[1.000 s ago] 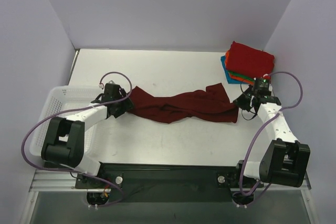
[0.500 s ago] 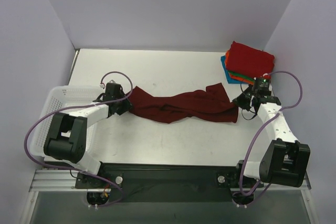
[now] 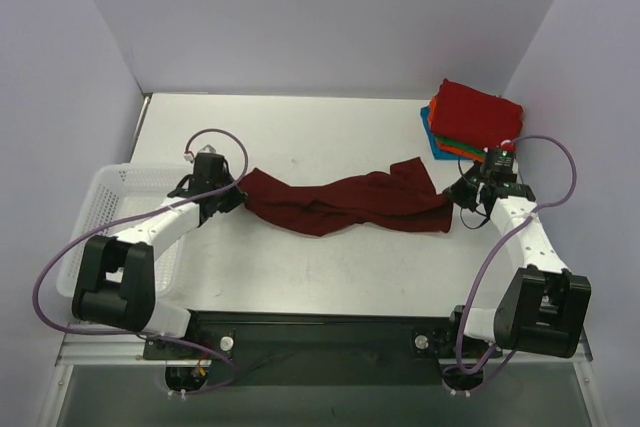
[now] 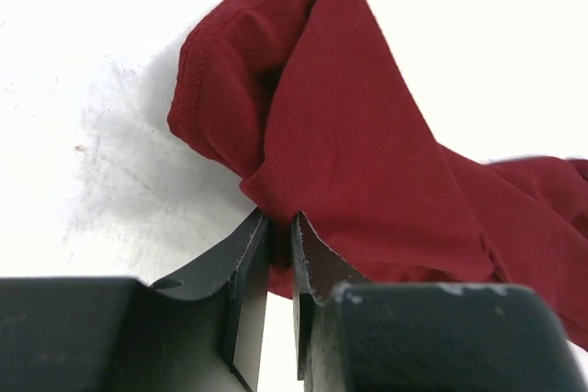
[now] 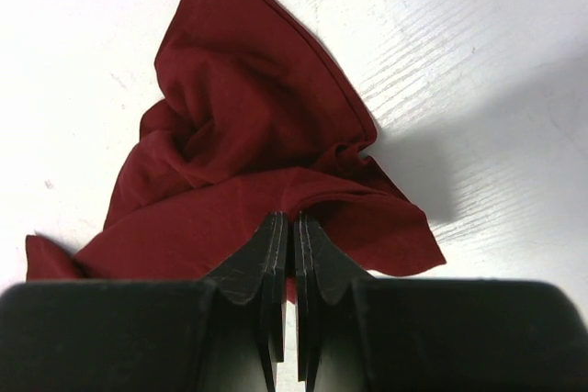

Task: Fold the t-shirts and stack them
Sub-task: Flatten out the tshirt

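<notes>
A dark maroon t-shirt (image 3: 340, 202) lies crumpled in a long strip across the middle of the table. My left gripper (image 3: 238, 201) is at its left end. In the left wrist view its jaws (image 4: 280, 222) stand narrow, with a fold of the maroon cloth (image 4: 367, 135) pinched between the tips. My right gripper (image 3: 458, 197) is at the shirt's right end. Its jaws (image 5: 292, 219) are shut on a fold of the cloth (image 5: 248, 107). Folded t-shirts (image 3: 475, 112) are stacked at the far right, a bright red one on top, with orange and blue edges showing below.
A white mesh basket (image 3: 100, 187) stands at the left table edge, beside the left arm. Grey walls close in the table at the back and both sides. The right arm's cable loops near the folded stack.
My left gripper has closed from wide open onto the shirt's left end and moved slightly toward the back. The right gripper has stayed shut in place.
</notes>
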### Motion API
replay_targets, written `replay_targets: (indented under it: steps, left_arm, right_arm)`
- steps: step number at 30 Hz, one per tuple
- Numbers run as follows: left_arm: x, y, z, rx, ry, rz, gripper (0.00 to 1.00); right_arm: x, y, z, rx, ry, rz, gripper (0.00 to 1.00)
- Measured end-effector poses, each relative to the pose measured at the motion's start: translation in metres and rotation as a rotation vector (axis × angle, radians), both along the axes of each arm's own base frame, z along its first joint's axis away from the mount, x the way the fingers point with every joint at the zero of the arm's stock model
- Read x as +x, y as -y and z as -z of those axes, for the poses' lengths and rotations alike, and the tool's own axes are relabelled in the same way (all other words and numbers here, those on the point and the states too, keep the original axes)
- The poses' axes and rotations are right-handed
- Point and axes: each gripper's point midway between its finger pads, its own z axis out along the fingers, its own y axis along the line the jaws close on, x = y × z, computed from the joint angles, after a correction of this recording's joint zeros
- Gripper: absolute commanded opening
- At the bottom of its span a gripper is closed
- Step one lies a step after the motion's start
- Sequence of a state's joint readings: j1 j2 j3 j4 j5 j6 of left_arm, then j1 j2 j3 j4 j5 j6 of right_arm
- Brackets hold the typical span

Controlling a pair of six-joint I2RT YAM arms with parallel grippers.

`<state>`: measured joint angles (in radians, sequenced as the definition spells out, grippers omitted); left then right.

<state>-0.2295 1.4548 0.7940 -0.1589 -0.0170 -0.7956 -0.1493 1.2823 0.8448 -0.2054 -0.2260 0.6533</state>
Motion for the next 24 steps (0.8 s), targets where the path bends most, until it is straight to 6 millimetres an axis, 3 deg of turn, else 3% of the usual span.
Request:
replay_targets:
  steps: [6,8,13,17,24]
  left_arm:
    - [-0.007,-0.002,-0.013,0.003,0.009,0.004,0.25]
    - [-0.011,-0.003,-0.017,0.007,0.01,0.006,0.38]
    - [-0.018,-0.009,-0.024,0.024,0.024,-0.008,0.49]
    - [-0.028,-0.018,-0.011,0.057,-0.005,-0.027,0.62]
    - [-0.043,-0.028,0.022,0.109,-0.085,-0.044,0.68]
  right_arm:
    - [0.0,0.0,-0.004,-0.004,0.013,-0.003,0.0]
    - [0.0,0.0,-0.007,-0.008,0.024,-0.005,0.0]
    - [0.0,0.0,-0.013,-0.016,0.042,-0.011,0.0]
    - [-0.001,0.0,-0.012,-0.018,0.041,-0.014,0.0]
    - [-0.003,0.0,-0.009,-0.02,0.033,-0.018,0.0]
